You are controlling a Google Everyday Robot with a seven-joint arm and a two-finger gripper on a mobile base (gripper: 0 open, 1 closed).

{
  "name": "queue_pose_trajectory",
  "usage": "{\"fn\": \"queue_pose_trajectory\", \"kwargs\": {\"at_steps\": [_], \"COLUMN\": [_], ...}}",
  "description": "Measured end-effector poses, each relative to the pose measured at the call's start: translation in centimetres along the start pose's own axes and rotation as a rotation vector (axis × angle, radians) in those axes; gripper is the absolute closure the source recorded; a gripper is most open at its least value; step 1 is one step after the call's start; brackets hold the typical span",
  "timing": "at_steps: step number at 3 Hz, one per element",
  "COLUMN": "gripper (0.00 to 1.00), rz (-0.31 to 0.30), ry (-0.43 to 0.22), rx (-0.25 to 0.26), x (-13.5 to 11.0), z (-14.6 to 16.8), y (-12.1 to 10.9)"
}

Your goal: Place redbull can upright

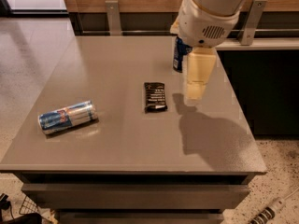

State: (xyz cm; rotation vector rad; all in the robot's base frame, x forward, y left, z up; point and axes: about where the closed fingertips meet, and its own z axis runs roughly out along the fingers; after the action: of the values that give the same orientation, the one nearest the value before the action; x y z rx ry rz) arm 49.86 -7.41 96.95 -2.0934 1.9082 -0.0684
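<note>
Redbull can (67, 117) lying on its side, not upright, toward 8 o'clock from table (117, 64) ctr, near front-left corner. Dark snack packet (155, 96) flat approx at ctr, well apart from redbull can. Gripper (194, 90) hanging over table just at 3 o'clock of packet, not touching it, shadow on tabletop at its 5 o'clock. Gripper open; nothing seen in its hold. Dark blue can (178, 55) upright at 1 o'clock from ctr, partly hidden behind arm (205, 13).
</note>
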Motion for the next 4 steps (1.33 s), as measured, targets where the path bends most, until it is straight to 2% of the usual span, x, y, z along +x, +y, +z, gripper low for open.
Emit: {"fn": "queue_pose_trajectory", "kwargs": {"at_steps": [1, 2, 3, 4], "gripper": [0.00, 0.00, 0.00, 0.00], "rz": [-0.063, -0.067, -0.012, -0.012], "ry": [0.037, 0.062, 0.024, 0.024], "rx": [-0.026, -0.036, -0.030, -0.029], "x": [-3.7, -7.9, -10.9, -11.0], "z": [1.5, 3.6, 4.7, 4.7], "y": [-1.2, -2.1, -2.5, -2.6]}}
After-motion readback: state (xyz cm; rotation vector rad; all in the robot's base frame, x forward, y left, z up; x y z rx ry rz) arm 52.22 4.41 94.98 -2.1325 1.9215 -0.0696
